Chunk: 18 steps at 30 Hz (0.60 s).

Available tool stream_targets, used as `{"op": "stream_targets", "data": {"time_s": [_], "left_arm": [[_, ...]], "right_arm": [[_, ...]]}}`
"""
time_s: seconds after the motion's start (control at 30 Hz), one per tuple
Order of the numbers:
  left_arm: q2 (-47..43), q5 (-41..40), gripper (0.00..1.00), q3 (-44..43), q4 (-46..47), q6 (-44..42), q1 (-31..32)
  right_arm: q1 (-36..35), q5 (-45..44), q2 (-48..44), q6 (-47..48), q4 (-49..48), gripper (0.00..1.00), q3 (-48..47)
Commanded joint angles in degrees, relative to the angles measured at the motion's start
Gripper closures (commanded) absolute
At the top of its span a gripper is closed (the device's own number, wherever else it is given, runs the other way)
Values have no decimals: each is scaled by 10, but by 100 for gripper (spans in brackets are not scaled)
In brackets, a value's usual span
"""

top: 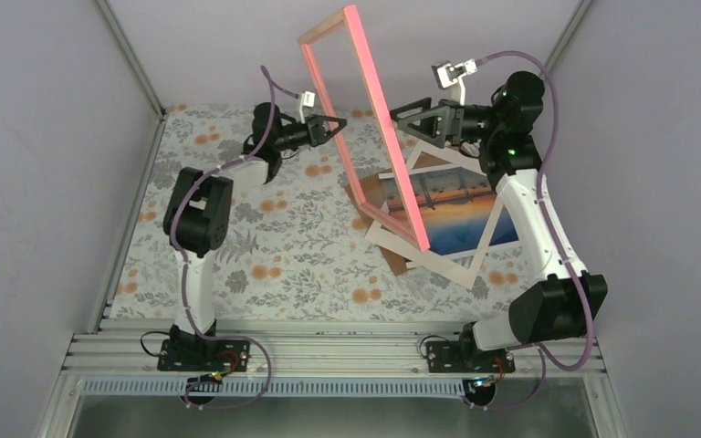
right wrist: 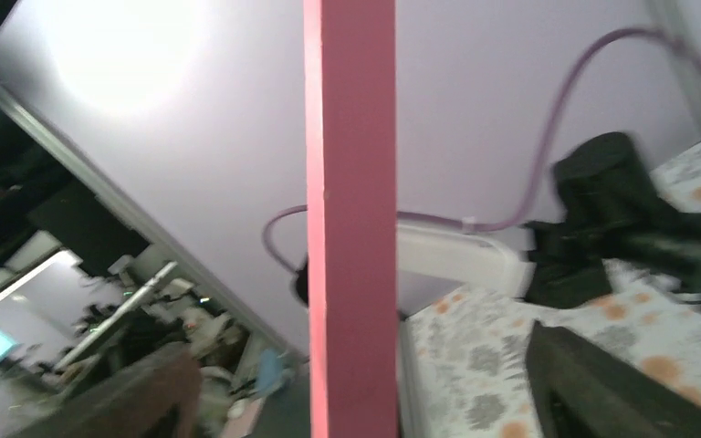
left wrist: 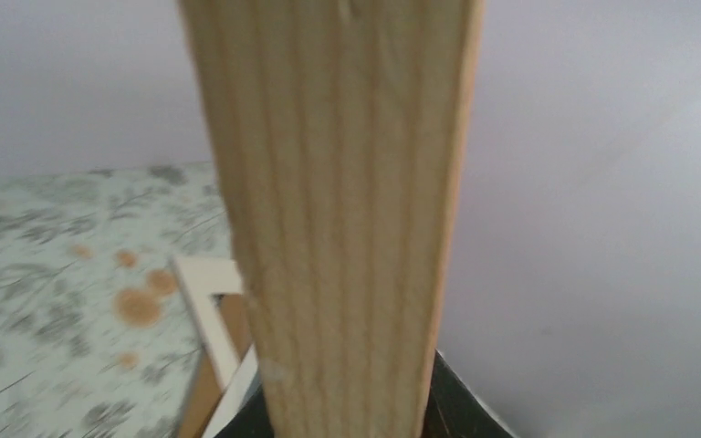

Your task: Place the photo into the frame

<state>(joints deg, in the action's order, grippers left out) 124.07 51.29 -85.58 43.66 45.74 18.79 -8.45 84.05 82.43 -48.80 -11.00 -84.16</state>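
Observation:
The pink-orange frame [top: 371,82] stands on edge, tilted, its low corner held above the stack at centre right. My left gripper [top: 340,124] comes in from the left and is shut on the frame's far bar. That bar's bare wooden back [left wrist: 347,228] fills the left wrist view, with dark jaws tight against both sides. My right gripper [top: 395,115] stands open around the near pink bar [right wrist: 351,228], with a gap on each side and one dark finger [right wrist: 602,383] far to the right. The photo [top: 461,214], an orange sunset over blue water, lies face up under the frame.
A white mat border [top: 438,265] lies askew around the photo, on a brown backing board [top: 400,263]. The mat's corner [left wrist: 203,301] shows beside the wooden bar. A floral cloth [top: 283,246] covers the table. Grey walls enclose the back and both sides.

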Motion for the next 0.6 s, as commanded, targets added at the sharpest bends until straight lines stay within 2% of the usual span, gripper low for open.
{"op": "stream_targets", "data": {"time_s": [0.0,0.03,0.17,0.27,0.43,0.57], "left_arm": [[-99,-2,98,17,-135,-90,-30],[-111,-2,98,9,-188,-120,-32],[-145,-40,98,-41,-512,-276,-35],[-166,-72,98,-40,-658,-326,-54],[-182,-138,98,-38,-828,-372,-102],[-224,-179,98,29,-854,-395,-145]], "right_arm": [[32,-73,-15,82,77,2,12],[39,-92,-16,98,96,0,16],[55,-225,-31,197,217,0,12],[56,-300,-48,246,257,0,25],[56,-336,-62,270,246,0,90],[55,-370,-61,316,263,0,122]]}}
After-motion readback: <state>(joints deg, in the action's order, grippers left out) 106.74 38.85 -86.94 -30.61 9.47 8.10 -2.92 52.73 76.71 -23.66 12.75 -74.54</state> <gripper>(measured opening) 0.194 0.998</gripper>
